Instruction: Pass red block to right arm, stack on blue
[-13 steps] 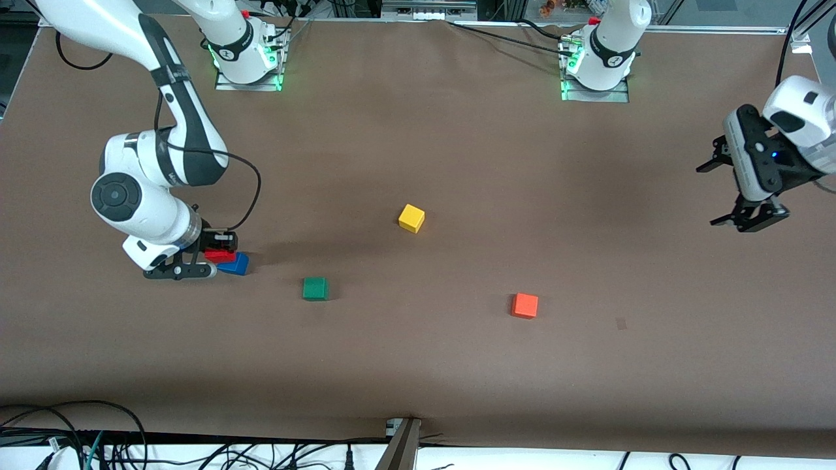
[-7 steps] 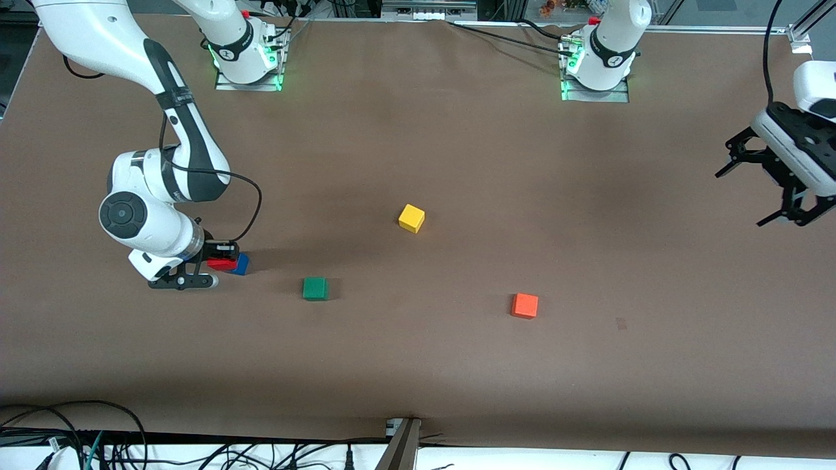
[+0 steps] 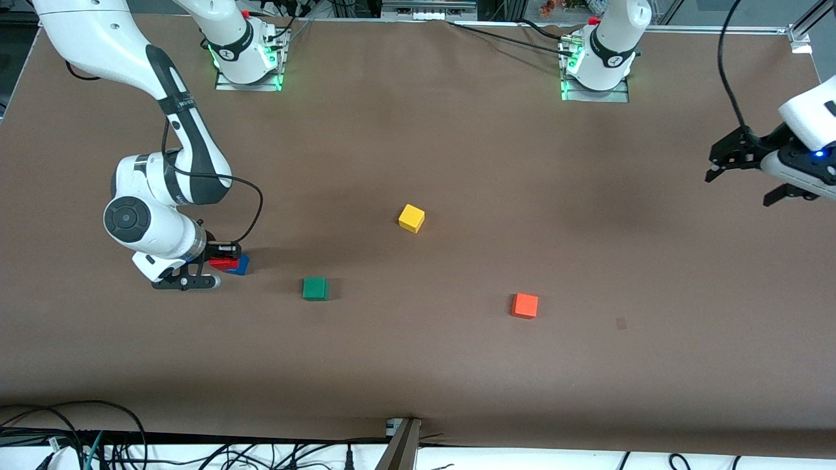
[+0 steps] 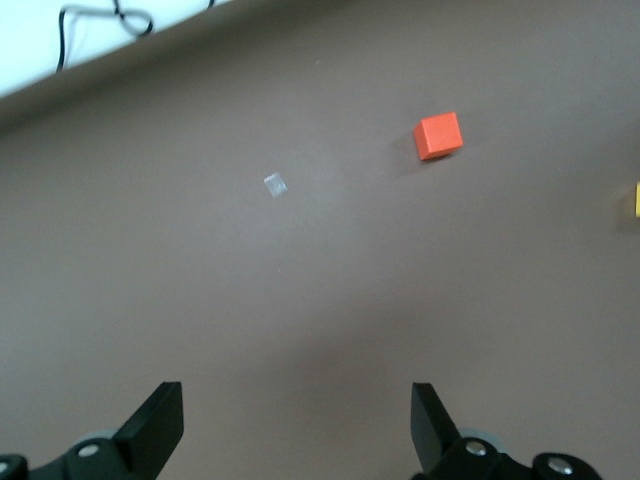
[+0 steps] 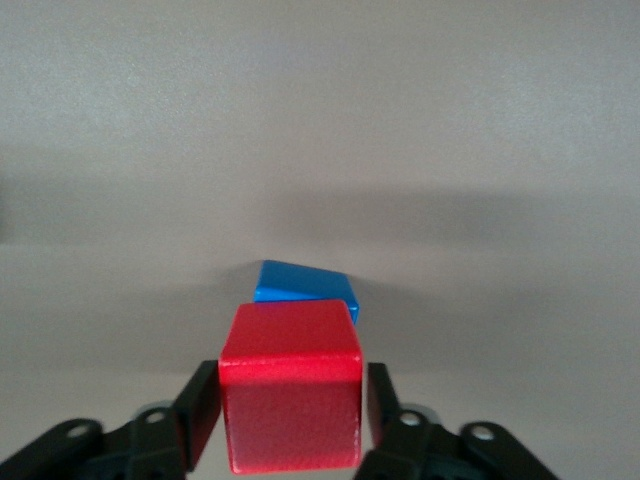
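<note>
Since earlier, left gripper (image 3: pixel 744 171) swung aside, fingers apart; right gripper (image 3: pixel 210 261) fingers flank red block (image 3: pixel 223 263) on blue (image 3: pixel 242 265).

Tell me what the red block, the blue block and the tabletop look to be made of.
Red block: likely painted wood or plastic, matte with faint sheen, crisp edges. Blue block: same look, smooth painted faces. Tabletop: seems a brown matte paper or fabric sheet, no glare; exact material is unclear.

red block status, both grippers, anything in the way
Right gripper low at the red block, fingers either side, grip unclear. Red block on the blue cube, offset. Left gripper open, empty, waiting at its table end. Nothing in the way.
</note>
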Controlling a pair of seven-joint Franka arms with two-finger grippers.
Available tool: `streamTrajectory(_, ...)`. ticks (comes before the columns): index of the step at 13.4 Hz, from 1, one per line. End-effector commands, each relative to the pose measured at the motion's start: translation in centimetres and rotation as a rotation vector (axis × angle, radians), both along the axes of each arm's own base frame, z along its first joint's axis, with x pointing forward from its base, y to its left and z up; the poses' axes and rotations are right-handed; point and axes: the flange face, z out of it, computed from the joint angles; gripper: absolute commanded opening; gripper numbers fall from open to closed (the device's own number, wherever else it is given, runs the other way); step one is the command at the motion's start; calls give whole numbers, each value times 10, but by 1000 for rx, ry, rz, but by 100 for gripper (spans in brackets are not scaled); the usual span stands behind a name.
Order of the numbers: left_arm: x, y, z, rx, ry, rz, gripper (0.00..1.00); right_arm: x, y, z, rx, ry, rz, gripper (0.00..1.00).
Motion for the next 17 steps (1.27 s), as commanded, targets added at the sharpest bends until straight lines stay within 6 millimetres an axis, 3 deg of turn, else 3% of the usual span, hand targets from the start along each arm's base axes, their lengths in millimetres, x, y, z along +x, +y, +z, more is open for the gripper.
streamTrajectory(1, -4, -17, -11, 27, 52, 128, 100, 3, -2, 13, 0, -11, 8, 100)
streamTrajectory(3, -3, -22, -9, 40, 58, 164, 100, 4, -2, 49, 2, -57, 7, 100)
streamTrajectory(5, -3, -24, -9, 41, 62, 162, 100, 2, -2, 99, 7, -106, 0, 100)
streamTrajectory(8, -3, -18, -10, 40, 68, 228, 100, 1, -24, 167, 41, -144, -65, 100)
streamTrajectory(10, -3, -16, -11, 28, 74, 265, 100, -2, -26, 211, 76, -94, -97, 100)
streamTrajectory(12, -4, -27, -9, 25, 75, 334, 100, -13, -31, 256, 71, -75, -113, 100)
streamTrajectory(14, -5, -32, -9, 24, 78, 337, 100, -28, -54, 290, 66, -72, -142, 100)
streamTrajectory(17, -7, -33, -2, 25, 86, 328, 100, -65, -74, 321, 65, -45, -155, 100)
